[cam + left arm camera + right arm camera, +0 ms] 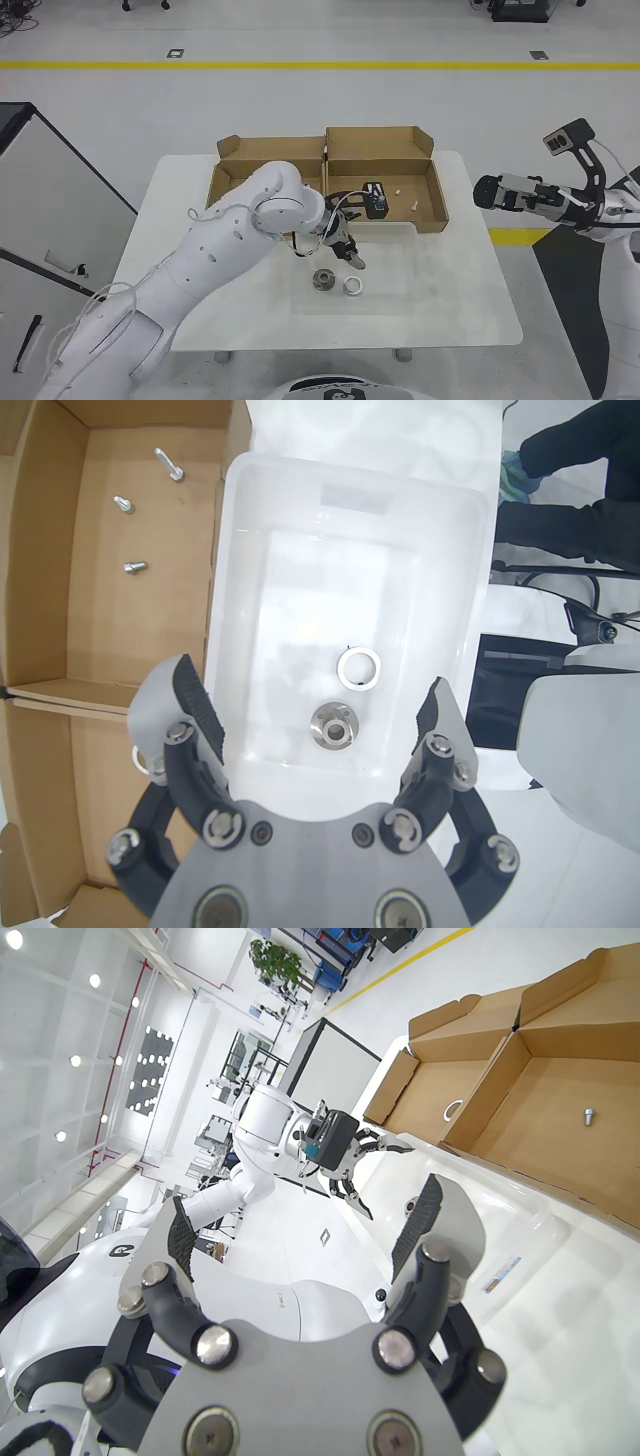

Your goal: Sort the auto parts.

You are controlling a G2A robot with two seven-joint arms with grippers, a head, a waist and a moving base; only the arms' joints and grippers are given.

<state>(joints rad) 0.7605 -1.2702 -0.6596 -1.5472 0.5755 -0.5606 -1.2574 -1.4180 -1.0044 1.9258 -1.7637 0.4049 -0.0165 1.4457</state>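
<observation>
A metal flanged hub [334,728] and a metal ring [359,670] lie side by side in a clear plastic tray [350,500] on the white table. In the top view the hub [322,279] and the ring [353,287] are near the table's middle. My left gripper [311,675] hangs open just above them, holding nothing, and it appears in the top view [348,255] too. My right gripper [303,1195] is open and empty, held in the air past the table's right edge [480,190].
Two open cardboard boxes [385,160] stand at the back of the table. One holds three bolts [135,566], the other a white ring [452,1109]. The white table [440,300] has free room at front and right.
</observation>
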